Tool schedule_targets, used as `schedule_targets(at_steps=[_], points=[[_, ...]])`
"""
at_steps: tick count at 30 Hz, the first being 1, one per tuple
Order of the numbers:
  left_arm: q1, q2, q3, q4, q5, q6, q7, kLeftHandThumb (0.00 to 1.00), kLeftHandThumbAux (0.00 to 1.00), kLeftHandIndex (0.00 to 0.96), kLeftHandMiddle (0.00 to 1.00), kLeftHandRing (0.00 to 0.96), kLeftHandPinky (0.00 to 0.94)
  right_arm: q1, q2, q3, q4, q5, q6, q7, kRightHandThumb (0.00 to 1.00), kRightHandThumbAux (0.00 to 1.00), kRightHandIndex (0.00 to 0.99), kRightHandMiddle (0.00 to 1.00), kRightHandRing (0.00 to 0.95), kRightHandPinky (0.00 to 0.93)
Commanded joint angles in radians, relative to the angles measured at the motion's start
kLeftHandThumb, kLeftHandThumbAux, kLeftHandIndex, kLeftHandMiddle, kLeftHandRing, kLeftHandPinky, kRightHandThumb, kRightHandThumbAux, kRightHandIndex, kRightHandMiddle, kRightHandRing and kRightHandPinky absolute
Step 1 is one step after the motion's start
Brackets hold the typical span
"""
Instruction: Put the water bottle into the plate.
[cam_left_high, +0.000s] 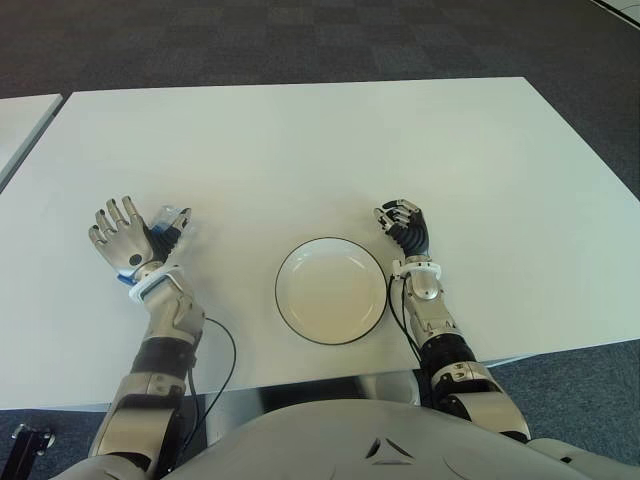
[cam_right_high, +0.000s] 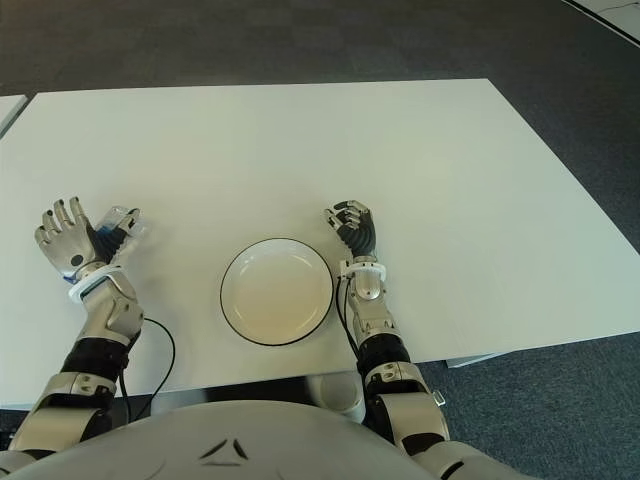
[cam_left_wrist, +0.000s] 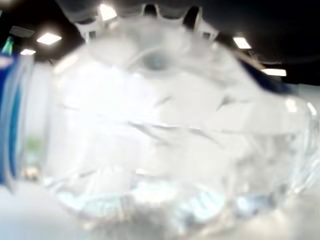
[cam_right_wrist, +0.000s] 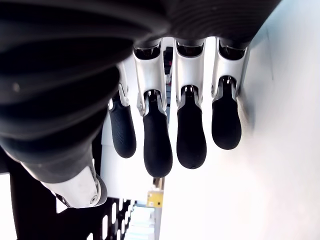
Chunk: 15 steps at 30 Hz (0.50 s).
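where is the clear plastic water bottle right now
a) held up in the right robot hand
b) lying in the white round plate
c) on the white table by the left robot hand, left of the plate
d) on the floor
c: the clear plastic water bottle lies on the white table beside the open left robot hand, left of the white round plate, which holds nothing; the right robot hand grasps nothing.

Both arms are silver-grey metal segments with black joint sections. Each robot hand, left (cam_left_high: 122, 240) and right (cam_left_high: 405, 228), has silver knuckles with black rubbery fingertips (cam_right_wrist: 157, 145), 4 showing up close. A thin black cable (cam_left_high: 222, 345) loops off the left forearm.
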Motion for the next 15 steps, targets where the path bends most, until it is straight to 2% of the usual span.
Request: schedule_targets(at_steps=[1,7,11,15], points=[[-0.056,0.025,-0.041,0.164,-0.045,-0.025,-0.03,0.518,0.08,0.0,0.0,0.0,0.0,0.008,0.0,0.0,0.016,0.002,0.001,0.007,0.709,0.726,0.437,0.652,0.646,0.641],[-0.097,0.046,-0.086,0.283,-0.08,-0.068,-0.04,0.504,0.083,0.0,0.0,0.0,0.0,0.008,0.001,-0.002,0.014,0.003,0.006,0.007,0.709,0.726,0.437,0.652,0.647,0.641],[-0.137,0.063,-0.113,0.426,-0.109,-0.143,-0.05,0.507,0.101,0.0,0.0,0.0,0.0,0.008,0.003,-0.002,0.011,0.002,0.013,0.003,0.709,0.726,0.437,0.65,0.644,0.637],[-0.141,0.083,-0.158,0.422,-0.109,-0.15,-0.125,0.513,0.131,0.0,0.0,0.0,0.0,0.01,0.005,-0.003,0.006,0.001,0.015,-0.002,0.709,0.726,0.436,0.645,0.638,0.629]])
